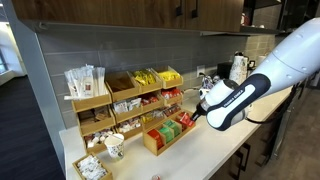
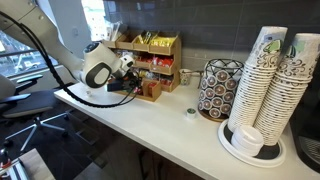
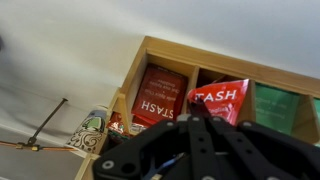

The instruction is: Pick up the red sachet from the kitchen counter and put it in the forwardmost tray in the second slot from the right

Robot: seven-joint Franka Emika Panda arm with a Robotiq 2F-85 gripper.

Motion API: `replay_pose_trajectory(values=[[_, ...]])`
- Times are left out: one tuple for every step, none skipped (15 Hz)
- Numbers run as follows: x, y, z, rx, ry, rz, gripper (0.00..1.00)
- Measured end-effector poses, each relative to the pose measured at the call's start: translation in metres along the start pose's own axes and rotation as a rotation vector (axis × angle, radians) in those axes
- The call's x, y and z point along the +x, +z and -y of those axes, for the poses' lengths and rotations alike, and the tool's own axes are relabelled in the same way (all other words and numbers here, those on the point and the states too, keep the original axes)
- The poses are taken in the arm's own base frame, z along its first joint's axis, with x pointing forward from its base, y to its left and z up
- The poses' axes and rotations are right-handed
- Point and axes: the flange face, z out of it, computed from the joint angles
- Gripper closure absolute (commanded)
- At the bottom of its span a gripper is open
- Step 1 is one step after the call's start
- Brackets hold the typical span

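One claw (image 3: 205, 120): clenching on the red sachet (image 3: 222, 95), hovering over the forwardmost tray (image 3: 230, 58).
Red sachet: tilting above a divider, beside the slot holding red packets (image 3: 160, 95).
White surface (image 3: 70, 50): carrying the wooden tray.

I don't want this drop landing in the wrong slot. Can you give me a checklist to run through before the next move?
1. Grip: ok. The fingers hold the red sachet.
2. Over the forwardmost tray: ok. Its slots show behind the sachet in the wrist view.
3. Correct slot: cannot tell. The tray runs out of the wrist view; the sachet hangs next to the slot of red packets.
4. Sachet square to the slot: not ok. It is tilted.
5. Paper cup beside the tray: ok, apart from the fingers.
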Motion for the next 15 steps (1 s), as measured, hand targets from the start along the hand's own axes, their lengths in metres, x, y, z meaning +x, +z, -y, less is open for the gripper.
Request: replay_pose_trajectory(values=[[0.002,0.001,0.001,-0.004,0.006,-0.004,1.0],[0.004,0.003,-0.001,-0.012,0.013,-0.008,1.0],[0.004,0.005,-0.003,-0.024,0.018,-0.012,1.0],[0.004,0.008,-0.007,-0.039,0.023,-0.014,1.0],[0.004,0.012,-0.009,-0.054,0.025,-0.015,1.0],[0.005,0.016,-0.009,-0.067,0.027,-0.016,1.0],[0.006,0.02,-0.008,-0.078,0.03,-0.017,1.0],[0.008,0.023,-0.004,-0.084,0.033,-0.019,1.0],[0.011,0.026,0.002,-0.087,0.036,-0.021,1.0],[0.016,0.027,0.007,-0.089,0.037,-0.028,1.0],[0.02,0.027,0.013,-0.088,0.035,-0.034,1.0],[0.023,0.026,0.018,-0.085,0.034,-0.039,1.0],[0.026,0.026,0.025,-0.08,0.032,-0.042,1.0],[0.028,0.026,0.03,-0.077,0.029,-0.044,1.0],[0.029,0.026,0.032,-0.079,0.028,-0.044,0.99]])
